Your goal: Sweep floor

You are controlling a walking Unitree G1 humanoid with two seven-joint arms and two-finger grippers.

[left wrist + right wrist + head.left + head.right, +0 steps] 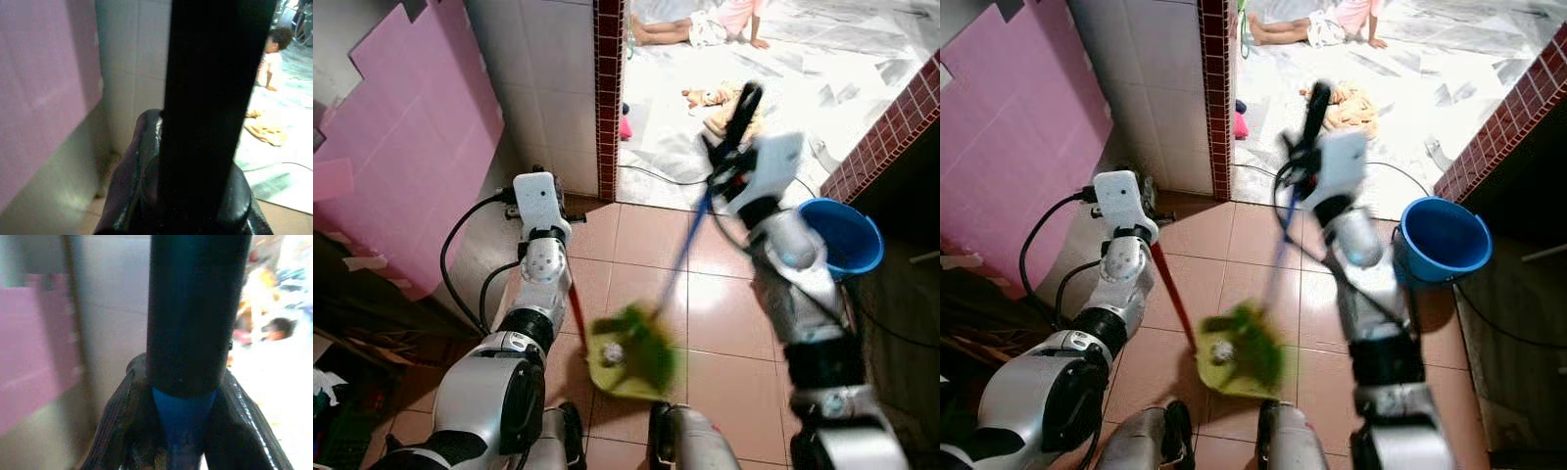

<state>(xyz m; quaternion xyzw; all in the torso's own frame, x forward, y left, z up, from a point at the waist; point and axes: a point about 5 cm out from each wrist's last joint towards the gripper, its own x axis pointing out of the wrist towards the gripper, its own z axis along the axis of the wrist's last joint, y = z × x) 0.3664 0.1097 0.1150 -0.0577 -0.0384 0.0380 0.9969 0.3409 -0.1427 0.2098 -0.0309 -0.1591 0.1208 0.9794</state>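
Right gripper point(736, 117) clamped on the blue broom handle point(690, 240), green bristles point(641, 348) blurred over the yellow-green dustpan point(612, 377) on the floor tiles point(636, 235). Left gripper point(195, 196) closed around the dustpan's red stick point(1170, 289). Blue bucket point(847, 235) just right.

The right gripper point(741, 117) is holding a blue broom handle point(690, 235) whose blurred green brush point(641, 348) is lying over a yellow-green dustpan point(617, 367) on the tiled floor point(636, 245). The left arm point(540, 255) is holding the dustpan's red handle point(578, 313). A blue bucket point(847, 235) is standing near the right arm. A person point(705, 24) is sitting beyond the doorway.
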